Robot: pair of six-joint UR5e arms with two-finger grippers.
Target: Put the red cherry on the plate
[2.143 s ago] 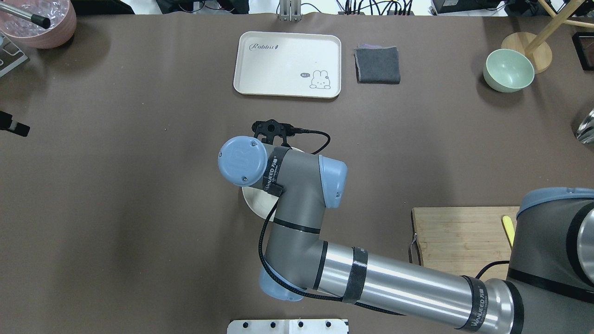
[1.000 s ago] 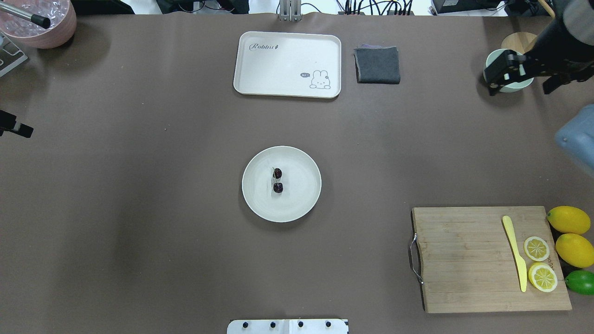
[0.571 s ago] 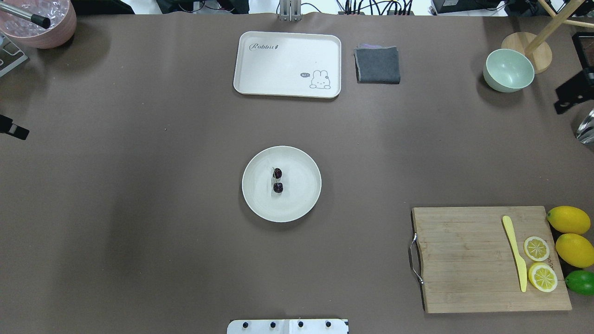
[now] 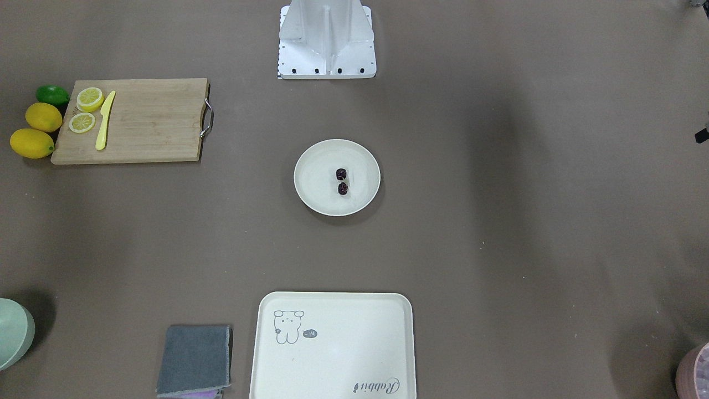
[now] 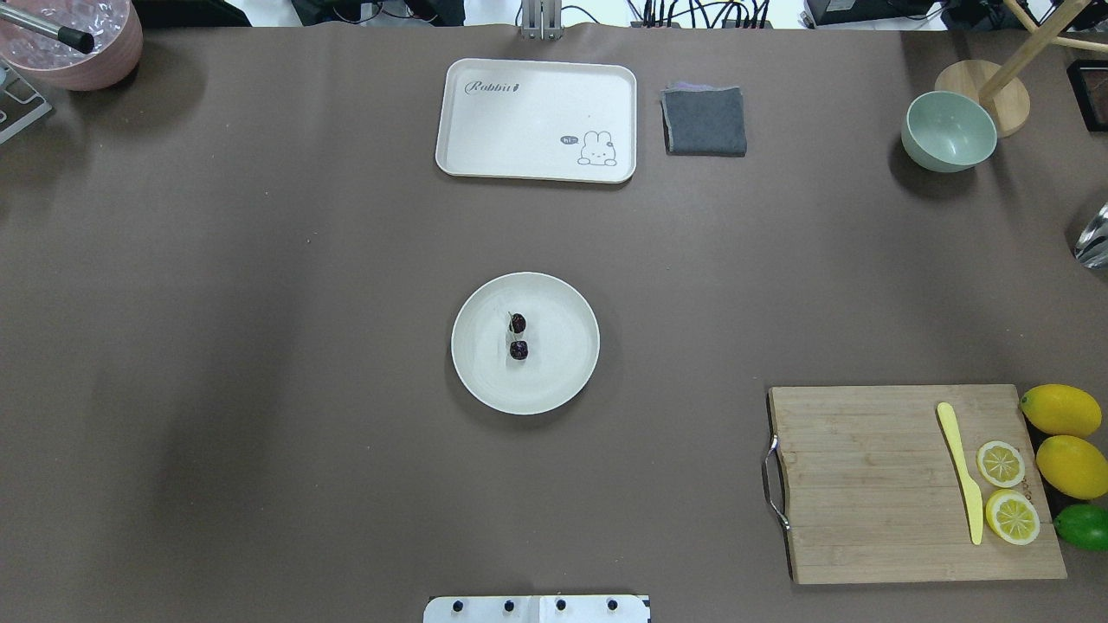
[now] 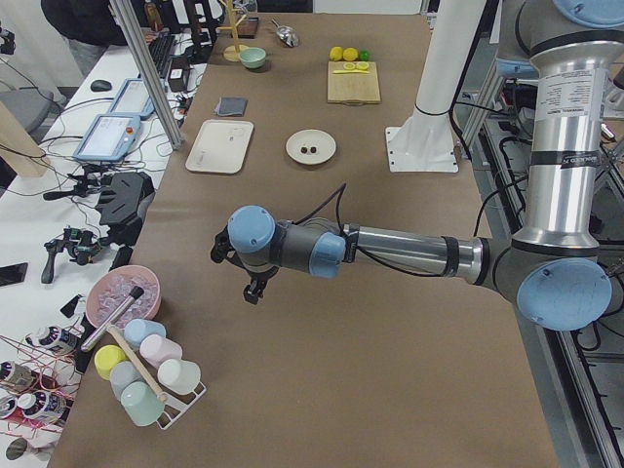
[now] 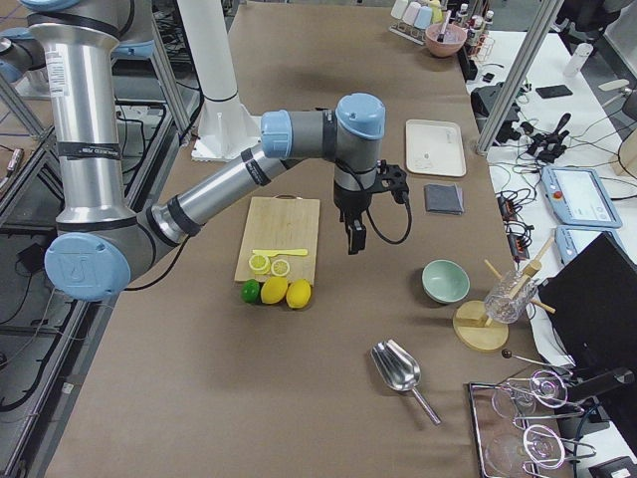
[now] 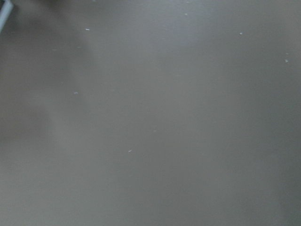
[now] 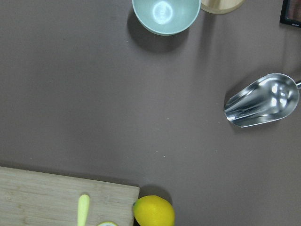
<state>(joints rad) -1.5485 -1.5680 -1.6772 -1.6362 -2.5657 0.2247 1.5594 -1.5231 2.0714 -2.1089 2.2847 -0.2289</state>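
The table (image 5: 260,346) carries both arms high over its ends. The right arm (image 7: 229,179) holds the right gripper (image 7: 354,239) pointing down above the right end, near the cutting board (image 5: 866,484). The left arm (image 6: 400,252) holds the left gripper (image 6: 255,285) above the left end. Both grippers' fingers are apart. The plate (image 5: 563,372) sits mid-table, and two red cherries lie on it, just left of centre.

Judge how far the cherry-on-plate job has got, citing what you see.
Done: the two red cherries lie inside the plate, near its centre, with nothing gripping them. In hand: nothing; the left end effector and right end effector both hang well away from the plate. Left: nothing visible.
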